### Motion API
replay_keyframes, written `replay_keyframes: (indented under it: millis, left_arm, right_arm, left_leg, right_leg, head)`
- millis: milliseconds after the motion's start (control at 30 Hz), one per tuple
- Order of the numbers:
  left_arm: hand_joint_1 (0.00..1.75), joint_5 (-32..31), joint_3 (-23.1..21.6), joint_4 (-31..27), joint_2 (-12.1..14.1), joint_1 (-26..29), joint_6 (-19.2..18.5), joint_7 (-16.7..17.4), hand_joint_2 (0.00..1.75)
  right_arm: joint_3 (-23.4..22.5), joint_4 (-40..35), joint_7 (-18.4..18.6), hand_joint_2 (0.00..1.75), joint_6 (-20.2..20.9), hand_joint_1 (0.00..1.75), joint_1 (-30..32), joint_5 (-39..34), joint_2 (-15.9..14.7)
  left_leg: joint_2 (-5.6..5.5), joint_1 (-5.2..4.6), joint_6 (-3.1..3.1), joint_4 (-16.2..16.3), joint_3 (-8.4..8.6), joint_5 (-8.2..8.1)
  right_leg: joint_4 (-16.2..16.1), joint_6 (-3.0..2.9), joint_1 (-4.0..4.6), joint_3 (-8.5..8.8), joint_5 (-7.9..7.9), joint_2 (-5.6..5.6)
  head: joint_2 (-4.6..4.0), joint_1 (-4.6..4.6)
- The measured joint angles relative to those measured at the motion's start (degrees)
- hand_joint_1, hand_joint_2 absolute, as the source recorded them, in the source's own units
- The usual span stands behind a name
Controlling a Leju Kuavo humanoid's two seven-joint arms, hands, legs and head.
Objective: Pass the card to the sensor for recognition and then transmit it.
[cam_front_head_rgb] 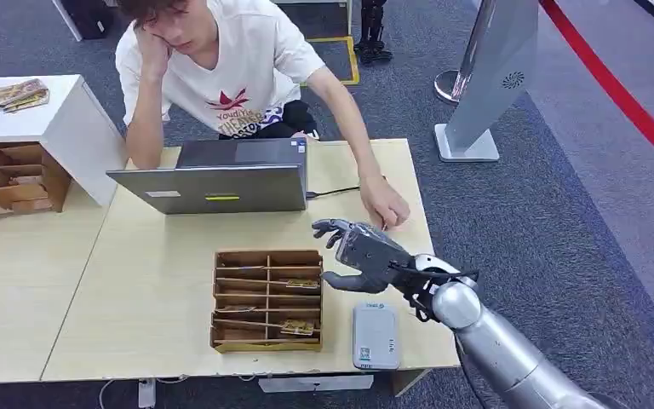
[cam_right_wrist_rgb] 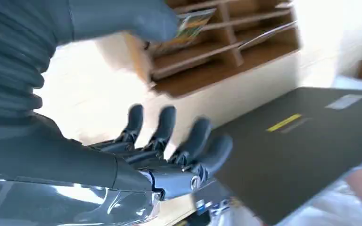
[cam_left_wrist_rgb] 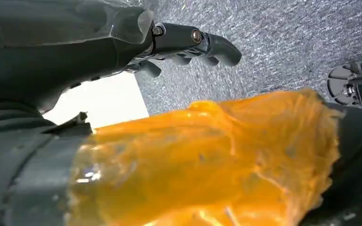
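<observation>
I see right hand [cam_right_wrist_rgb: 136, 155] spread, dark fingers [cam_right_wrist_rgb: 165, 123] apart, nothing held, thick grey thumb [cam_right_wrist_rgb: 122, 19] apart from them. Beyond fingers: pale wooden tabletop [cam_right_wrist_rgb: 85, 99], brown wooden compartmented organiser box [cam_right_wrist_rgb: 226, 52] with colourful card [cam_right_wrist_rgb: 191, 26] lying in one slot. Dark grey laptop lid [cam_right_wrist_rgb: 306, 146] with yellow strip stands just beside hand. View blurred.

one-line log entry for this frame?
right hand: open, above table between card organizer and person's hand | card reader: bare | left hand: empty
</observation>
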Motion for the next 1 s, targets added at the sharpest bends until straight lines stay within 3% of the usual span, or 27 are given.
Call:
replay_keyframes:
  millis: [333,367,467,500,900,933,967,1000]
  left_arm:
    - [0.0,-0.9,-1.0,0.0,-0.2,-0.1,0.3,0.0,0.0]
    - [0.0,-1.0,-1.3,0.0,-0.2,-0.1,0.3,0.0,0.0]
    - [0.0,-1.3,-1.4,0.0,-0.2,-0.1,0.4,0.0,0.0]
    - [0.0,-1.3,-1.4,0.0,-0.2,-0.1,0.4,0.0,0.0]
    - [0.0,-2.1,-2.7,0.0,-0.2,-0.1,1.0,-0.1,0.0]
    - [0.0,-2.1,-2.8,0.0,-0.2,-0.1,1.0,-0.1,0.0]
    - [0.0,-2.2,-2.8,0.0,-0.2,-0.1,1.0,-0.1,0.0]
    - [0.0,-2.4,-2.8,0.0,-0.2,-0.1,1.0,-0.1,0.0]
  right_arm:
    - [-1.4,-6.1,-2.6,1.75,-0.2,0.0,5.9,-2.3,4.3]
    - [-1.5,-6.7,-2.8,0.0,-0.2,0.0,6.4,-2.3,4.5]
    - [-1.6,-8.0,-3.2,0.0,-0.2,0.0,7.6,-2.7,5.1]
    - [-1.6,-8.5,-3.4,1.75,-0.2,0.0,8.0,-2.8,5.2]
    - [-0.7,-13.7,-5.0,1.75,-6.7,0.0,12.3,5.8,6.4]
    - [-0.7,-13.9,-5.0,1.75,-7.1,0.16,12.4,6.2,6.5]
    - [-0.5,-14.0,-5.2,1.75,-8.1,1.48,12.6,7.5,6.6]
    - [-0.4,-14.3,-5.3,1.75,-9.5,1.75,12.8,9.5,6.7]
  left_leg:
    - [0.0,-0.01,0.0,0.0,0.0,0.0]
    - [0.0,-0.01,0.0,0.0,0.0,0.0]
    - [0.0,-0.01,0.0,0.0,0.0,0.0]
    - [0.0,0.0,0.0,0.0,0.0,0.0]
    - [0.01,0.0,0.0,0.0,-0.01,0.0]
    - [0.01,0.0,0.0,0.0,-0.01,0.0]
    - [0.01,0.0,0.0,0.0,-0.01,0.0]
    - [0.01,0.0,0.0,0.0,-0.01,0.0]
  right_leg:
    - [0.0,0.01,0.0,0.0,-0.01,0.0]
    - [0.0,0.01,0.0,0.0,-0.01,0.0]
    - [0.0,0.01,-0.01,0.0,-0.01,0.0]
    - [0.0,0.01,0.0,0.0,-0.01,0.0]
    - [0.0,0.02,0.0,0.0,-0.02,0.0]
    - [0.0,0.02,-0.01,0.0,-0.02,0.0]
    - [0.0,0.02,-0.01,0.0,-0.02,0.0]
    - [0.0,0.02,-0.01,0.0,-0.02,0.01]
  head:
    - [0.0,-0.02]
    - [0.0,-0.02]
    - [0.0,-0.02]
    - [0.0,-0.02]
    - [0.0,-0.02]
    - [0.0,0.0]
    - [0.0,-0.02]
    - [0.0,0.0]
